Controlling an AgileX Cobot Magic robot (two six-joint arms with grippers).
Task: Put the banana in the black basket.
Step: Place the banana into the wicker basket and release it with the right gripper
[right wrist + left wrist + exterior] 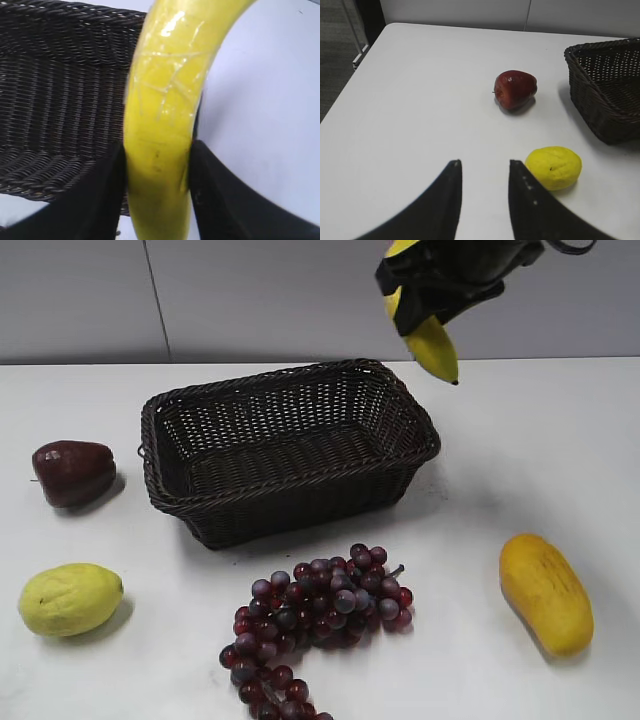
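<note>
we have the banana (160,125) clamped in our right gripper (440,295), raised off the bench, long axis near vertical with its dark tip down – just beyond the basket (290,450) at its far right corner, so the drop lies inward, to the left. our left gripper (482,192) hangs apart, jaws narrowly open and holding nothing. the right wrist view shows the jaws pressing both sides of the banana.

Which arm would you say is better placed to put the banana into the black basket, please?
The right. Its pincer already grips the banana, raised near the black basket. The left pincer is open and empty, hovering over the table beside the yellow fruit.
</note>
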